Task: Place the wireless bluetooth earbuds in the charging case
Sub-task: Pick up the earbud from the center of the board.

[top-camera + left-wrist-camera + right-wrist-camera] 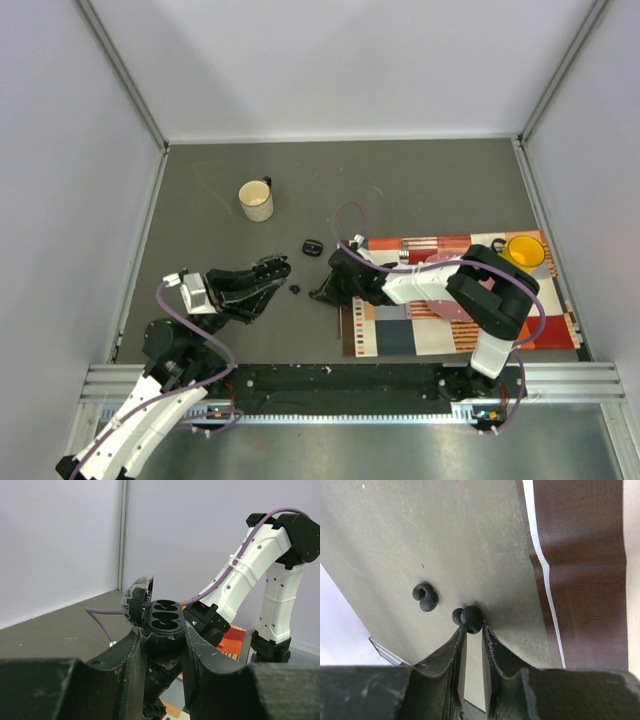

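Right up against the lens, the right gripper (472, 630) has its two dark fingers drawn narrow, and they've got an earbud (470, 619) nipped at the very tips, down on the grey table (420, 535). That bud shows a small lobe on the left and a fatter one on the right, so its long axis lies across the frame, across the gap between the fingers. A second earbud (425, 597) lies loose just up and left of the tips, curled like a C.

Over to the left wrist view: the left gripper (163, 632) is clamped tight on the charging case (164, 615) and holds it clear of the table, lid (137, 597) thrown back to the upper left of the frame. The sockets face up and towards the right arm. Its long axis looks to run away from the lens, in line with the fingers, though foreshortening leaves that uncertain.

From above, the case sits left of the right gripper, near but apart, the two grippers nose to nose at centre frame. So the pinched bud has to go up and left, and, I'd say, turn to match a socket.
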